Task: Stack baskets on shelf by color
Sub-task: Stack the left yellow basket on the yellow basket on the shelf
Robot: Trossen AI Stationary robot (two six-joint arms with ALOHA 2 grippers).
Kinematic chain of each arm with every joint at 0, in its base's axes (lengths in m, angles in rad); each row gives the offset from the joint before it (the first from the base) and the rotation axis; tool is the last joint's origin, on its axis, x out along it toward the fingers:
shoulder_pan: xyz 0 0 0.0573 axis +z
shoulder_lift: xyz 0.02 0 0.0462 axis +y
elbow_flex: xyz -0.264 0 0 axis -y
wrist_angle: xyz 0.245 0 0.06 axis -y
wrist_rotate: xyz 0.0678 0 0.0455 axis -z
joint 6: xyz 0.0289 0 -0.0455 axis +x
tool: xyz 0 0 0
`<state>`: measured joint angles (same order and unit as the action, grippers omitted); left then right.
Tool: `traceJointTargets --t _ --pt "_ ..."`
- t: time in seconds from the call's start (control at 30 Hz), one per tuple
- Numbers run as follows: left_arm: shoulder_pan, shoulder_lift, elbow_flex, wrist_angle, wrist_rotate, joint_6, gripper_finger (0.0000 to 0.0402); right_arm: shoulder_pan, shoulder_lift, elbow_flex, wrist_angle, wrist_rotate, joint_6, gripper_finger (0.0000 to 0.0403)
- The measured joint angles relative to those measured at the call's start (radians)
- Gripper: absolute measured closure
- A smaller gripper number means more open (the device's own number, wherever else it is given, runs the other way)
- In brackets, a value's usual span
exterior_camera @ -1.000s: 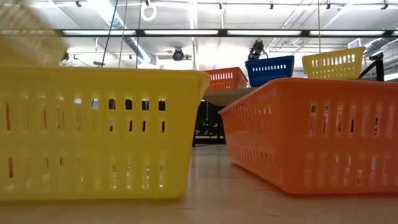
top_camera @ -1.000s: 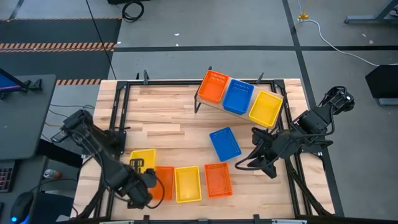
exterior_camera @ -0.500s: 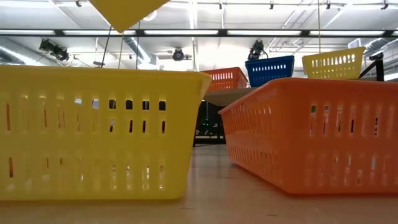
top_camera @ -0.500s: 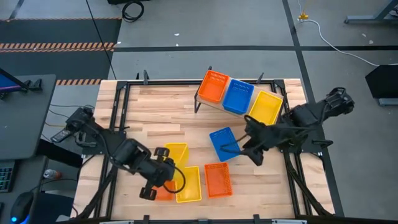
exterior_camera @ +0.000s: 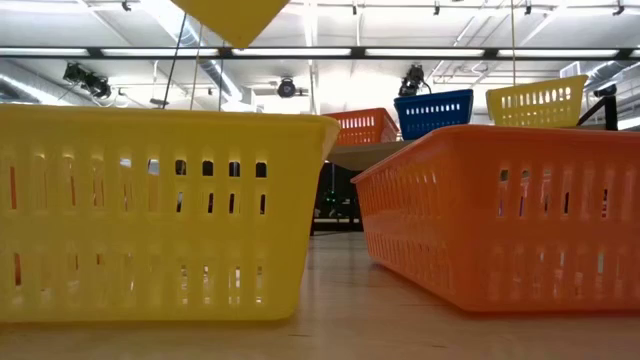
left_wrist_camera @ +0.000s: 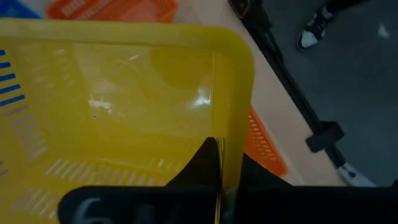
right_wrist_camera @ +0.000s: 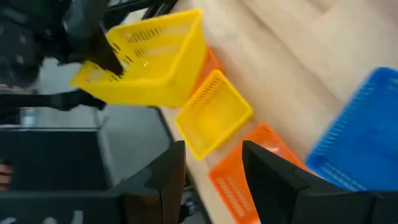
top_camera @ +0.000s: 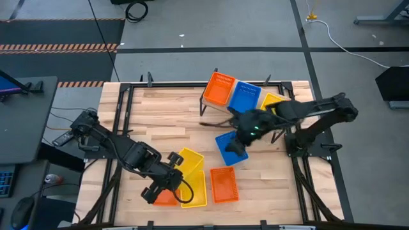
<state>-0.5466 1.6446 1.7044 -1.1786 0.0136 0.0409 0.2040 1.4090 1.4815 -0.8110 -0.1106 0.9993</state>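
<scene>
My left gripper (top_camera: 171,167) is shut on a yellow basket (top_camera: 185,160) held above the table's near middle; its corner (exterior_camera: 230,15) shows at the top of the low view. Below it, a second yellow basket (top_camera: 193,188) and two orange ones (top_camera: 223,184) (top_camera: 165,197) rest on their bases. My right gripper (top_camera: 235,147) hangs open over a blue basket (top_camera: 223,142) lying on the table, with nothing between its fingers (right_wrist_camera: 168,180). The shelf (exterior_camera: 350,155) carries an orange (top_camera: 219,88), a blue (top_camera: 244,99) and a yellow basket (top_camera: 273,101). My left gripper pinches one wall of the yellow basket at its rim (left_wrist_camera: 229,155), one finger inside the basket and one outside. The fingers come slanting down from the table's near left. The basket is lifted clear of the table and hangs tilted (right_wrist_camera: 149,59).
The right arm (top_camera: 300,112) reaches across the shelf's right end and hides part of the yellow basket there. Black frame rails (top_camera: 124,115) run along the table's left and right sides. Bare wood (top_camera: 166,121) lies at the far left of the table.
My left gripper has carried the yellow basket up off the near-left table and toward the right, turning it about; it now hangs above the other yellow basket. My right gripper has swung toward the table's left and now stands over the blue basket.
</scene>
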Motion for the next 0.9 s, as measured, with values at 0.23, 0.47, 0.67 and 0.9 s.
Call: traceJointTargets --t 0.23,0.47,0.67,0.9 --pt "0.049 0.000 0.000 -0.011 0.070 0.178 0.0399 -0.069 0.125 0.000 0.180 -0.191 0.014 0.0237" --pt "0.080 0.005 0.000 -0.037 0.100 0.305 0.0398 -0.088 0.183 0.002 0.282 -0.254 0.074 0.0237" --pt "0.102 0.005 0.000 -0.036 0.108 0.385 0.0398 -0.091 0.212 0.003 0.299 -0.278 0.104 0.0237" --pt "0.132 0.005 0.000 -0.027 0.107 0.393 0.0398 -0.123 0.242 0.003 0.313 -0.311 0.036 0.0222"
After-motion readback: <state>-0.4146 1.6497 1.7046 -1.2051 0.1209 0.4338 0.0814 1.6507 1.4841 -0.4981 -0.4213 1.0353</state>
